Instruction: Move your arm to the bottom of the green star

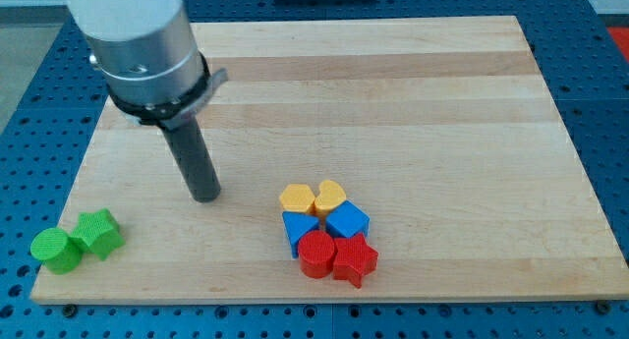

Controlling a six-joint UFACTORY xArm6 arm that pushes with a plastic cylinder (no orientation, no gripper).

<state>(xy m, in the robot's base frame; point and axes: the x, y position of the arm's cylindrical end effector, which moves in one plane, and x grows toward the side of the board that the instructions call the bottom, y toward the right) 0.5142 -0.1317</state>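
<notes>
The green star (98, 231) lies near the board's bottom left corner, touching a green cylinder (55, 249) on its left. My tip (205, 195) rests on the board to the right of the star and a little above it, well apart from it. The dark rod rises from the tip to the arm's grey housing (142, 44) at the view's top left.
A tight cluster sits at the bottom centre: a yellow hexagon (297, 198), a yellow heart (330, 195), a blue block (299, 227), a blue cube (347, 222), a red cylinder (316, 254) and a red star (355, 260). The wooden board (393, 103) lies on a blue perforated table.
</notes>
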